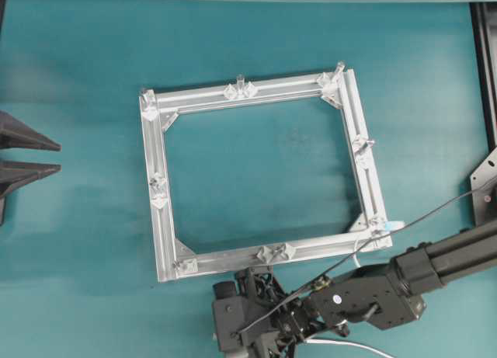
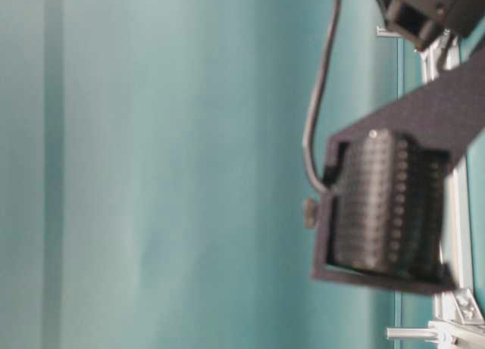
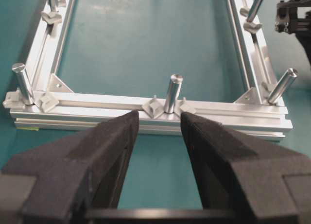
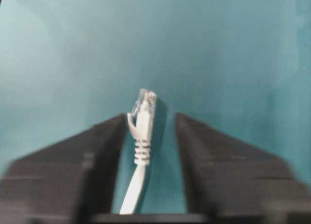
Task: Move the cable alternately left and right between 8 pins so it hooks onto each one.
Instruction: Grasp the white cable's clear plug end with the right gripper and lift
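Right claw (image 4: pixel 148 136) low at the near edge of the table (image 1: pixel 78 78), partly open, with the cable (image 4: pixel 140 151) running up between its fingers (image 4: pixel 97 156); plug against the left finger, a gap left to the right one, so no firm grip to be told. Rest of the cable seen as a white loop by the frame's (image 1: pixel 159 218) near right corner in the overhead view. Left claw (image 3: pixel 159 151) spread wide and holding nothing, well above the table outside the frame's left rail, lined up with the middle pin (image 3: pixel 172 93) on that rail. Pins (image 1: pixel 240 85) upright along all four rails, at corners and mid-sides, none with cable around it. Bare teal table inside the square and broad open room on the far and left sides; right arm crowding the near right corner.
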Motion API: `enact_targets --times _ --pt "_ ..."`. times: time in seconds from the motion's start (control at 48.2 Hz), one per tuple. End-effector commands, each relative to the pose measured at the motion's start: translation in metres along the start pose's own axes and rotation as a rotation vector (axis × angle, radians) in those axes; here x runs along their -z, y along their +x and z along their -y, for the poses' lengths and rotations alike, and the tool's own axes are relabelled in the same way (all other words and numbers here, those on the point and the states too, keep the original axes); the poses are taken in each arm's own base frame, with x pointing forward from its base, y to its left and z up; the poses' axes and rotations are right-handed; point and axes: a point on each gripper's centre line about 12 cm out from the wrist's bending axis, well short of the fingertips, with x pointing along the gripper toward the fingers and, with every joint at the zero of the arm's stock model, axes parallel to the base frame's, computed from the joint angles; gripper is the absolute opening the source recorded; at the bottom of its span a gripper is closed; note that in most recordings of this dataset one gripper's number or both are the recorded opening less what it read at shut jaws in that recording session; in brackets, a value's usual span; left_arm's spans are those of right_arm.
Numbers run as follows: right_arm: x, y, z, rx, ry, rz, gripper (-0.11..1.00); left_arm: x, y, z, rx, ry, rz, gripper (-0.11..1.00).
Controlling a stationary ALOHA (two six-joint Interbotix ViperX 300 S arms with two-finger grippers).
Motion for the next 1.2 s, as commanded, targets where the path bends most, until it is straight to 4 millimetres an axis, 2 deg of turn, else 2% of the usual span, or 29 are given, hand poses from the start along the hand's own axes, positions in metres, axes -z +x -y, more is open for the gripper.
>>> enact_targets --times 0.0,0.062,0.29,0.394,0.56,0.663,0.912,1.078,1.182 --pt "-0.013 -0.005 -0.01 -0.023 -0.01 0.043 0.27 -0.004 0.0 0.0 0.001 0.002 0.006 0.53" --pt "-0.012 -0.004 -0.01 -0.023 -0.011 0.041 0.16 -0.003 0.0 0.001 0.003 0.001 0.006 0.53" --pt "-0.008 -0.002 -0.013 -0.024 0.051 0.026 0.15 -0.002 0.001 0.0 0.002 -0.001 0.006 0.53" --pt "-0.008 -0.007 -0.011 -0.013 0.101 0.009 0.15 -0.001 0.001 0.0 0.002 -0.004 0.006 0.53" --pt "-0.019 -0.039 -0.021 -0.012 0.087 0.015 0.15 -0.001 0.0 0.0 0.003 -0.005 0.012 0.53" --pt "-0.017 -0.06 -0.029 -0.018 0.074 0.01 0.15 0.0 0.0 0.0 0.001 -0.004 0.011 0.53" --pt "0.006 -0.1 -0.022 0.027 0.164 -0.066 0.15 -0.001 0.0 0.0 0.001 -0.004 0.014 0.53" --pt "0.027 -0.113 -0.011 0.091 0.236 -0.129 0.15 -0.001 0.0 0.0 0.002 -0.002 0.014 0.53" --pt "0.042 -0.119 0.004 0.159 0.307 -0.17 0.15 -0.001 0.0 0.0 0.001 -0.003 0.014 0.53"
